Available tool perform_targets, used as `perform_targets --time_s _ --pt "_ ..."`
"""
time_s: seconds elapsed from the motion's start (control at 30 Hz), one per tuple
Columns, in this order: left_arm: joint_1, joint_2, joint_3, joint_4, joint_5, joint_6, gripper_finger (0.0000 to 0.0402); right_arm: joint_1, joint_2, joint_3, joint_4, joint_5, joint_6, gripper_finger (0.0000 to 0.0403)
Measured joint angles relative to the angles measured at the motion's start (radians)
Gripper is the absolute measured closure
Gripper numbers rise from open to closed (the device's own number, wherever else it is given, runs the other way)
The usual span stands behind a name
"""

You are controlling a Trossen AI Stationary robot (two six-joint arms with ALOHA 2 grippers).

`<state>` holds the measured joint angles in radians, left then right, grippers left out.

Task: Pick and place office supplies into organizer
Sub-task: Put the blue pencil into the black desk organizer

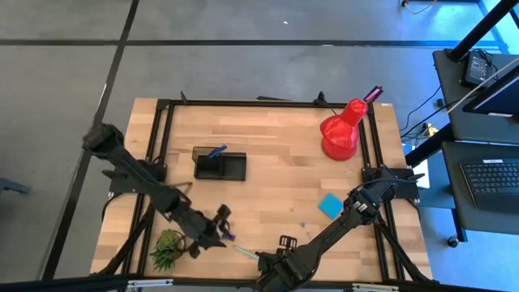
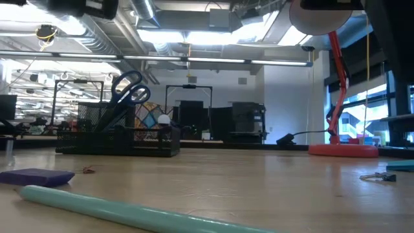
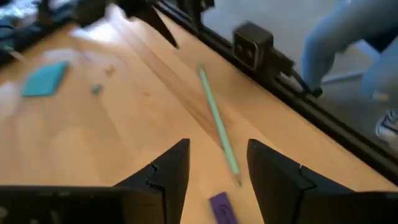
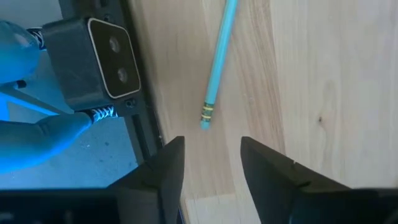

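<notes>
Right wrist view: open right hand (image 4: 210,163) above teal pencil (image 4: 219,65).

red desk lamp (image 1: 342,134): far right part of bench | small green potted plant (image 1: 168,247): near left corner | pale wooden bench (image 1: 276,182) | small grey camera box (image 4: 93,59): on black frame rail

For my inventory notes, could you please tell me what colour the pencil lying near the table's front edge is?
Pale teal wooden pencil, clearest in the right wrist view.
</notes>
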<state>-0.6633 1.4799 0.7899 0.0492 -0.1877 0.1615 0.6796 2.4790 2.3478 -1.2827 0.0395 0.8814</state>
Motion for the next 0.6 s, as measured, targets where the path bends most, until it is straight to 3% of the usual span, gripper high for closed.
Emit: perform_targets --time_s 0.27,0.6 --pt "-0.01 0.238 0.11 -0.002 -0.001 -0.06 0.0265 0.0 0.0 0.0 0.0 0.0 0.0 0.0242" --pt "-0.006 0.338 0.164 -0.001 0.007 -0.102 0.0311 0.0 0.0 0.0 0.023 0.0 0.003 0.0242"
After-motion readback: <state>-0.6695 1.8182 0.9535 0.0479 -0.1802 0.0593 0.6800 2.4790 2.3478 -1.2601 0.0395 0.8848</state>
